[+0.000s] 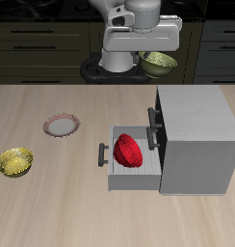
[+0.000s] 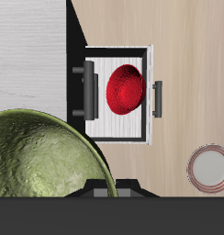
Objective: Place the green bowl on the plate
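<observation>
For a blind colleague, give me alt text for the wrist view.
The green bowl fills the near view at the gripper, high above the table. Below, a red bowl sits in an open drawer, and the plate lies apart on the wood.

Plenty of bare table [image 1: 52, 92] all around the plate [image 1: 62, 124], wide open from above. Only real bulk nearby: grey cabinet [image 1: 196, 130] with its drawer [image 1: 129, 174] pulled out toward the plate, red bowl [image 1: 128, 151] inside, drawer handle [image 1: 102, 154] sticking out furthest. Yellow bowl [image 1: 14, 162] well apart, nearer the front edge.
</observation>
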You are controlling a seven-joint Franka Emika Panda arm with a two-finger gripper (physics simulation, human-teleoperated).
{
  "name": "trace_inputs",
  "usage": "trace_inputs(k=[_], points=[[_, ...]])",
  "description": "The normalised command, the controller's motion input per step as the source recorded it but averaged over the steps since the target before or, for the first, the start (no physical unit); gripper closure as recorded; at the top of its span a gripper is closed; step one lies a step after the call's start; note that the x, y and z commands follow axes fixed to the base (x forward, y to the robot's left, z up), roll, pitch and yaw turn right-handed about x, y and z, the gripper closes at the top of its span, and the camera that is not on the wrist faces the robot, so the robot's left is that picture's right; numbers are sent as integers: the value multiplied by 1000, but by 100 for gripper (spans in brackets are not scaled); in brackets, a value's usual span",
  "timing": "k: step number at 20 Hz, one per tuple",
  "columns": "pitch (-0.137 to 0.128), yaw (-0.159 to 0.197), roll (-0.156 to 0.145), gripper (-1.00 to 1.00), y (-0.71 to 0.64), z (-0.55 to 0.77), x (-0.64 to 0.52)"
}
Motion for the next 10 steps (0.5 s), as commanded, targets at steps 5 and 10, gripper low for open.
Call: trace_inputs(k=[5,10], points=[[-30,5,5,100,-298,138,-122],[-10,-12,-15,100,-269,59,-81]])
